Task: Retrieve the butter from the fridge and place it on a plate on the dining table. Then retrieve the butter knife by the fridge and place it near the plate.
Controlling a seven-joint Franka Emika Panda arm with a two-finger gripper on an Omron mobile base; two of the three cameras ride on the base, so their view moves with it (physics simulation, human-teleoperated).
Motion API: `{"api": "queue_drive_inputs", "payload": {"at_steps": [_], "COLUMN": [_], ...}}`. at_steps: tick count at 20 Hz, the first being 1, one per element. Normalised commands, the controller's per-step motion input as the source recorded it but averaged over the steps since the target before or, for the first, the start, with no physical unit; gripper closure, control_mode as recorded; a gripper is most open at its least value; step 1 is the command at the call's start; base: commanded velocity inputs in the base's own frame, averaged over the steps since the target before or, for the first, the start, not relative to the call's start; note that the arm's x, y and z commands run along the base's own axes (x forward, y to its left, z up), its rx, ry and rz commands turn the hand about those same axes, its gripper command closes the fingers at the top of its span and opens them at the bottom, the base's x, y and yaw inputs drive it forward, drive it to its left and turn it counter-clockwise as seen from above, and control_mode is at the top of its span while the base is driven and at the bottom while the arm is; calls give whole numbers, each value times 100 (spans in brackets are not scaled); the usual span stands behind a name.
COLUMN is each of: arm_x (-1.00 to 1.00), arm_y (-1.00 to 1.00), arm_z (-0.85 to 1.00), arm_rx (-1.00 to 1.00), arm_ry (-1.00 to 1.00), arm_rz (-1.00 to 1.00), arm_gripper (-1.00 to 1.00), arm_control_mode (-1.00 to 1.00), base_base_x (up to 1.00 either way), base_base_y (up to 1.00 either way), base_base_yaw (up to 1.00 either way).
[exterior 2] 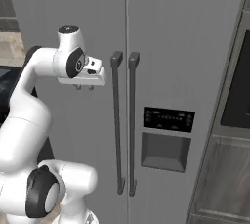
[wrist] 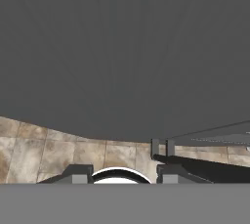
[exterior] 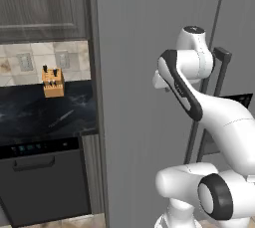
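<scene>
Fridge [exterior: 149, 72], left base view: grey doors closed, so the butter (presumably inside) stays hidden; knife block [exterior: 53, 82] on the black marble table [exterior: 45, 115] beside it.

Right base view: pincer [exterior 2: 83, 87] points down, just left of the paired dark handles [exterior 2: 117, 120], holding nothing, jaws partly apart. Risk, as a judgement: a misaligned reach could slide off the bar or catch both handles. Dispenser panel [exterior 2: 168, 119] carries markings too small to read.

Hand view: fingertips [wrist: 78, 174] over tiled floor [wrist: 49, 145].
</scene>
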Motion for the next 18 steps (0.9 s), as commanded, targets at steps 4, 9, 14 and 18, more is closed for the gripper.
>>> {"api": "queue_drive_inputs", "payload": {"at_steps": [4,9,14,18], "arm_x": [-1,0,0,0], "arm_y": [0,0,0,0], "arm_z": [0,0,0,0], "arm_rx": [0,0,0,0], "arm_ry": [0,0,0,0], "arm_rz": [0,0,0,0], "arm_gripper": [-100,-100,-100,-100], "arm_control_mode": [100,100,100,100], "base_base_x": [0,-61,-95,-49], "base_base_y": [0,-11,-32,-35], "base_base_yaw": [0,0,-3,-11]}}
